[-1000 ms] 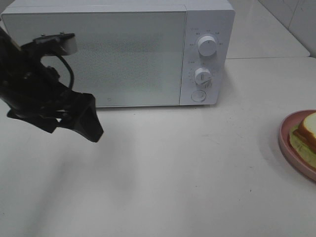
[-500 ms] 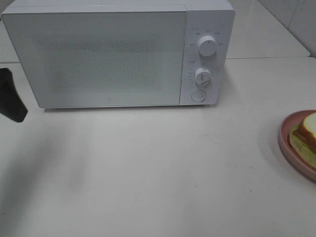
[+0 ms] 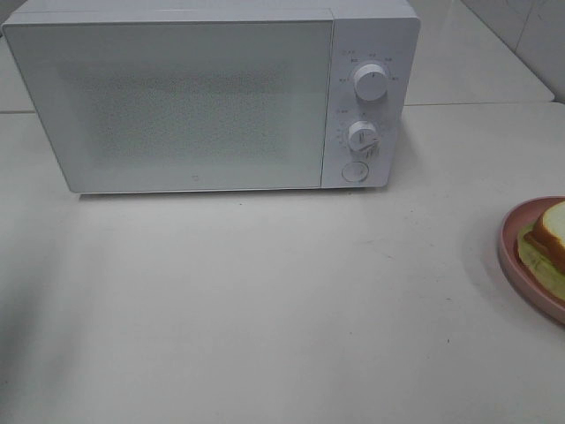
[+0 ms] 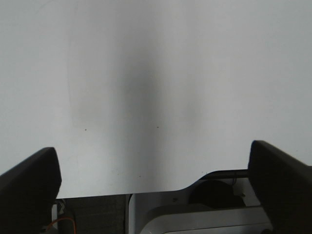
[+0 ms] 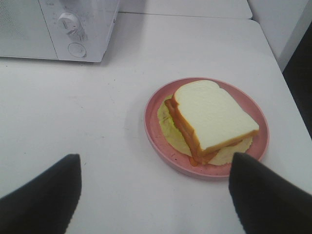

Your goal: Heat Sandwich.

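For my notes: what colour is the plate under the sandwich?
Pink plate; clearest in the right wrist view.

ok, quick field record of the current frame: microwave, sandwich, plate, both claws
microwave: at the back of the table, door shut, two dials and a round button on its right panel
sandwich: on the plate, untouched, not in the microwave
plate: pink, on the table's right side, cut off by the edge of the high view
left claw: open, empty, over bare table
right claw: open, empty, short of the plate, touching nothing
arms in high view: none visible
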Motion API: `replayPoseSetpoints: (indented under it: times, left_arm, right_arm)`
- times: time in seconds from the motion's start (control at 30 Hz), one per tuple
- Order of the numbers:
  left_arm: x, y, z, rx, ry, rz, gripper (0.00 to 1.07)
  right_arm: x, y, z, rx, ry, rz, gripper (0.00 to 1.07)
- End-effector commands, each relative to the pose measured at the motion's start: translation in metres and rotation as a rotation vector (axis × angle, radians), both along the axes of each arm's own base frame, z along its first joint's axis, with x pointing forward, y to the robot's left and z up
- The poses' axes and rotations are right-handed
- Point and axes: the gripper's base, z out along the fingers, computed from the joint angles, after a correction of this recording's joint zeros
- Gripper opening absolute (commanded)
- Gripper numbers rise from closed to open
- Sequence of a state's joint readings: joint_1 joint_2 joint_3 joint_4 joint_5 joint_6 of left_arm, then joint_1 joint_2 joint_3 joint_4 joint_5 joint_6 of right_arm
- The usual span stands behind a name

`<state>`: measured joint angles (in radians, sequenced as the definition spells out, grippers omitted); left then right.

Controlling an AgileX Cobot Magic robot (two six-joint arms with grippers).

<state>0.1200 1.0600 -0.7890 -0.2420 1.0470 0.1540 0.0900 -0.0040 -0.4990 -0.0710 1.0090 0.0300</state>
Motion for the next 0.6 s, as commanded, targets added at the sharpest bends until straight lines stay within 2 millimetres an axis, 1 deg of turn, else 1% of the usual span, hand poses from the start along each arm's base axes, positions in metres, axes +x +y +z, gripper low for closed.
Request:
replayPoseSetpoints:
  times: [0.03, 0.1, 0.13, 0.17, 0.23, 0.27, 0.3, 0.33, 0.43, 0.47, 0.53, 0.57, 0.6]
  left_arm:
    - [-0.021, 0.001, 0.002, 0.03, -0.038, 0.021, 0.98]
    - [-0.032, 0.0, 0.003, 0.036, -0.078, 0.024, 0.98]
    - [-0.032, 0.0, 0.003, 0.036, -0.078, 0.024, 0.98]
    - [-0.043, -0.002, 0.003, 0.039, -0.118, 0.026, 0.98]
    - [-0.056, -0.003, 0.005, 0.048, -0.164, 0.027, 0.98]
    - [-0.069, -0.004, 0.006, 0.058, -0.207, 0.026, 0.98]
    - [-0.069, -0.004, 0.006, 0.058, -0.207, 0.026, 0.98]
    - [-0.074, -0.005, 0.007, 0.061, -0.228, 0.025, 0.98]
    - [-0.099, -0.008, 0.012, 0.074, -0.339, 0.025, 0.98]
    - [-0.099, -0.008, 0.012, 0.074, -0.339, 0.025, 0.98]
    - [-0.113, -0.01, 0.014, 0.082, -0.389, 0.023, 0.98]
    - [-0.124, -0.011, 0.014, 0.09, -0.434, 0.022, 0.98]
    - [-0.124, -0.011, 0.014, 0.09, -0.434, 0.022, 0.98]
  right_arm:
    - [-0.003, 0.0, 0.001, 0.009, -0.042, -0.008, 0.75]
    - [-0.003, 0.0, 0.001, 0.009, -0.042, -0.008, 0.75]
    - [-0.003, 0.0, 0.001, 0.009, -0.042, -0.008, 0.75]
    - [-0.003, 0.0, 0.001, 0.009, -0.042, -0.008, 0.75]
    - [-0.003, 0.0, 0.001, 0.009, -0.042, -0.008, 0.75]
    - [-0.003, 0.0, 0.001, 0.009, -0.042, -0.008, 0.75]
    - [-0.003, 0.0, 0.001, 0.009, -0.042, -0.008, 0.75]
    - [-0.003, 0.0, 0.001, 0.009, -0.042, -0.008, 0.75]
    - [-0.003, 0.0, 0.001, 0.009, -0.042, -0.008, 0.75]
    - [-0.003, 0.0, 0.001, 0.009, -0.042, -0.008, 0.75]
    - [-0.003, 0.0, 0.001, 0.009, -0.042, -0.008, 0.75]
    - [-0.003, 0.0, 0.001, 0.009, -0.042, -0.008, 0.75]
    - [-0.003, 0.0, 0.001, 0.009, -0.042, -0.008, 0.75]
